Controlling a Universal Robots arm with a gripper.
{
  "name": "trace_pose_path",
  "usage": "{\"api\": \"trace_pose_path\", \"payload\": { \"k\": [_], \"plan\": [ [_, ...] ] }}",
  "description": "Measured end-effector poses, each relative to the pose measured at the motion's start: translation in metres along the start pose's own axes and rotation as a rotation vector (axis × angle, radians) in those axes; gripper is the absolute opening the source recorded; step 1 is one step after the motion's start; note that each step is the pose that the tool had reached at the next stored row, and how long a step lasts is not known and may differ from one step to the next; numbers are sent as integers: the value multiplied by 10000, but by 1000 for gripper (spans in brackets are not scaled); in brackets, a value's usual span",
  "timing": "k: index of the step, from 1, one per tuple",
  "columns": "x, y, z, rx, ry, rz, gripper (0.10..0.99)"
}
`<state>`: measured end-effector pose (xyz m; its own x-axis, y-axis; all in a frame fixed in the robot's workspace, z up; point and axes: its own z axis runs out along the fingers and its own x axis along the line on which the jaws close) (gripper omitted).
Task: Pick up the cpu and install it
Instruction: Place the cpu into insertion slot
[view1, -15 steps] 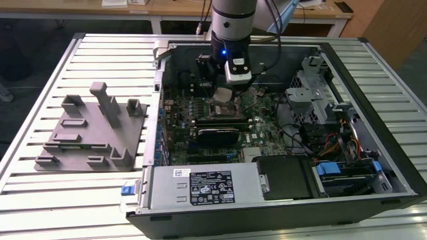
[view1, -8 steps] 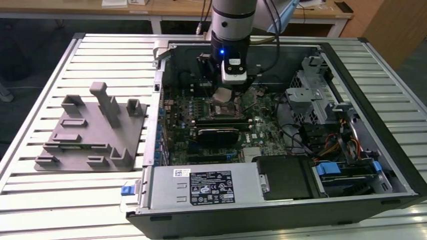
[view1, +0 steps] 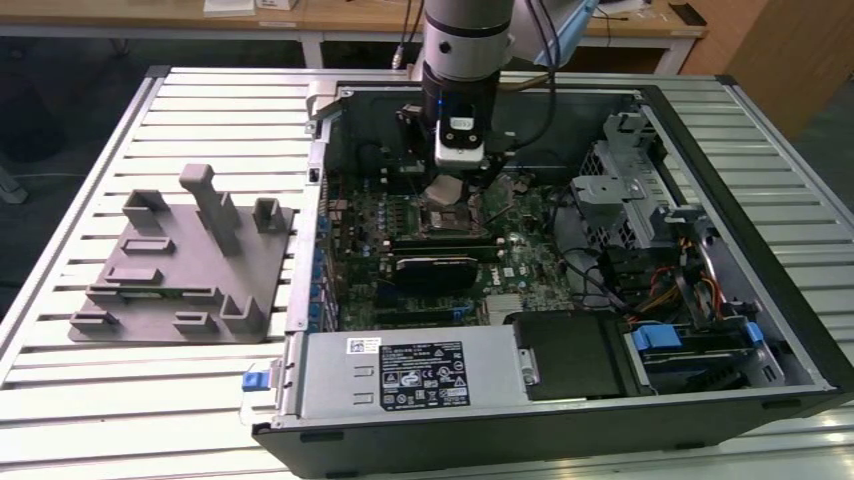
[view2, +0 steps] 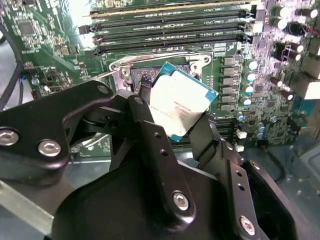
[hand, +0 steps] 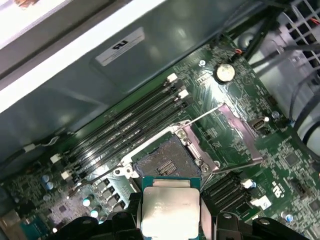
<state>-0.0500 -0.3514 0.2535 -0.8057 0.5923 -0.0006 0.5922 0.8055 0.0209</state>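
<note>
The cpu (view2: 181, 102), a flat square chip with a silver top and a thin teal rim, is pinched by two opposite edges between the black fingers (view2: 150, 130) of the gripper (view2: 175, 110). It hangs just above the socket (hand: 170, 162) and is not seated in it. In the first wrist view the cpu (hand: 170, 210) lies level between the fingers, its far edge close to the socket's near rim. The socket is bare, with its dark contact field exposed.

The socket's metal load frame (hand: 239, 134) is swung open to one side, and a thin wire lever (hand: 205, 116) stands up beside it. Four long memory slots (hand: 125, 131) run just beside the socket, on the side away from the gripper. A round coin cell (hand: 224, 72) sits on the green motherboard (hand: 280, 165) a little beyond the open frame.

In the exterior view the gripper (view1: 451, 188) reaches straight down from the arm (view1: 467, 40) and holds the cpu (view1: 447, 190) directly over the socket (view1: 451, 215). All of this sits inside an open computer case (view1: 534, 440) that lies on its side. A silver power supply (view1: 400, 375) lies in the case nearer the camera than the socket.

Well apart from the socket, toward the exterior view's left and outside the case, a grey fixture plate (view1: 187, 280) with upright posts rests on the slatted surface (view1: 80, 420).
</note>
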Motion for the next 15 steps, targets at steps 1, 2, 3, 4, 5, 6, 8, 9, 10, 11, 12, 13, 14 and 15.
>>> {"api": "trace_pose_path", "payload": {
  "k": [1, 2, 3, 4, 5, 6, 8, 9, 10, 11, 12, 13, 14, 15],
  "plan": [
    [0, 0, 0, 0, -3, 122, 549],
    [0, 0, 0, 1, -6, 245, 549],
    [0, 0, 1, 1, -8, 365, 549],
    [0, 0, 1, 1, -11, 486, 549],
    [0, 0, 1, 1, -13, 615, 549],
    [0, 0, 1, 1, -16, 734, 549],
    [0, 0, 2, 1, -22, 1017, 549],
    [0, 0, 2, 2, -24, 1138, 549],
    [0, 0, 3, 2, -27, 1262, 549],
    [0, 0, 3, 2, -30, 1393, 549],
    [0, 0, 3, 2, -32, 1519, 549],
    [0, 0, 4, 2, -35, 1646, 549],
    [0, 0, 4, 2, -38, 1774, 549],
    [0, 0, 5, 2, -40, 1903, 549]
  ]
}}
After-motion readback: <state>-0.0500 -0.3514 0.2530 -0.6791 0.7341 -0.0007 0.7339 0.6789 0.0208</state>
